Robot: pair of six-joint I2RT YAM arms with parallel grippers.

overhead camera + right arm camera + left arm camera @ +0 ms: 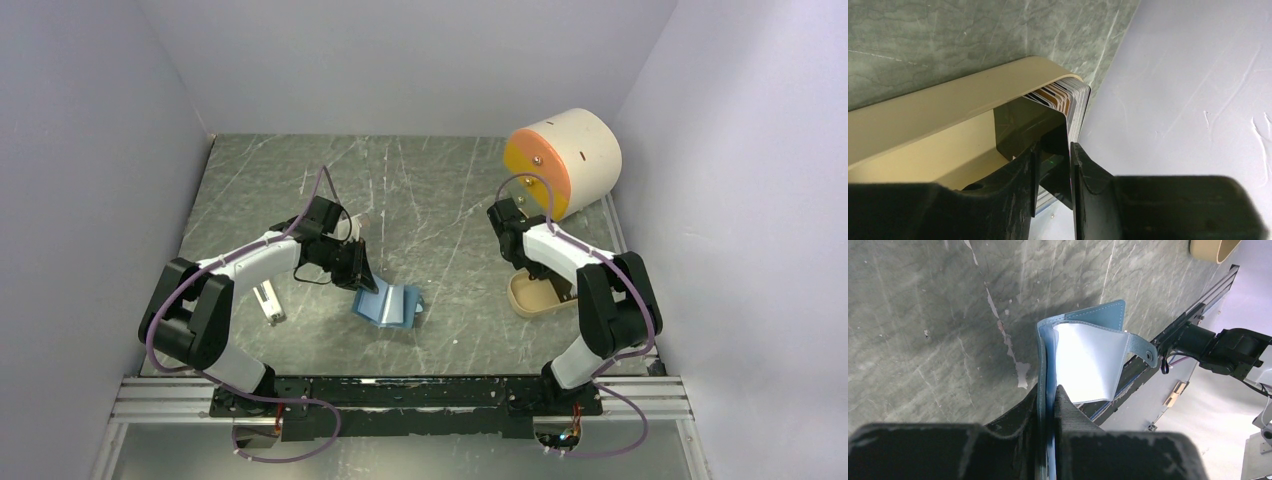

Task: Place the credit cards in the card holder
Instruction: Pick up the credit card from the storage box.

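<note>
The blue card holder (388,305) hangs open just above the table's middle, its pale inside (1088,360) showing. My left gripper (360,272) (1050,390) is shut on one flap of it. Several credit cards (1075,97) stand on edge at one end of the tan tray (948,105) (520,300), at the right of the table. My right gripper (522,268) (1054,150) reaches into that tray with its jaws around a dark card (1048,125). That card lies against the right finger, and a narrow gap shows at the left finger.
A big cream drum with an orange face (565,160) lies at the back right, just beyond the right arm. A small white clip-like piece (268,302) lies by the left arm. Lilac walls enclose the table; the right wall stands close behind the tray.
</note>
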